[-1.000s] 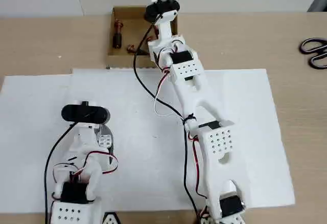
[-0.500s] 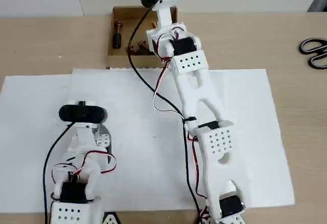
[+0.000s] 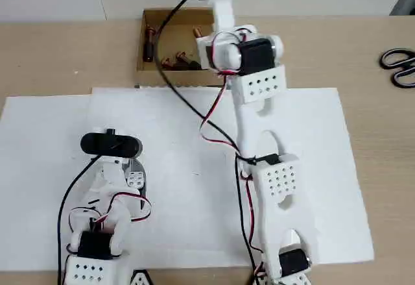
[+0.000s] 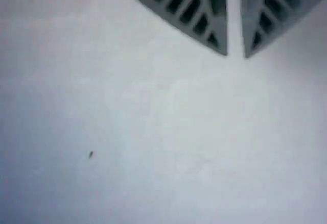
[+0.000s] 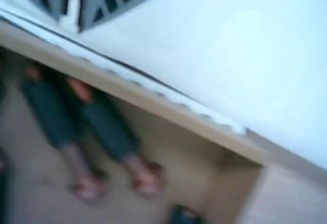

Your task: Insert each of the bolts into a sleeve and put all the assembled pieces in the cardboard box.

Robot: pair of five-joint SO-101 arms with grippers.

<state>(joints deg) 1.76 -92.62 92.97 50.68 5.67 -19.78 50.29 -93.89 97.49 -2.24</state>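
The table (image 3: 65,51) has white paper (image 3: 311,168) on its near part. The right arm (image 3: 259,84) stretches to the box (image 3: 159,77) at the far edge. Its gripper (image 5: 73,24) is pressed together and empty, so I think its piece is dropped. The left gripper (image 4: 236,54) is pressed together too, waiting over the paper. The pieces (image 3: 178,60) lie in the box.

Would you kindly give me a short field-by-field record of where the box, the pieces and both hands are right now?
cardboard box: on the table, beyond the white paper, open at the top
assembled pieces: several, lying inside the cardboard box
right hand: close by the box's wall, shut, empty
left hand: over the white paper, shut, empty
scissors: on the table, well away from the box
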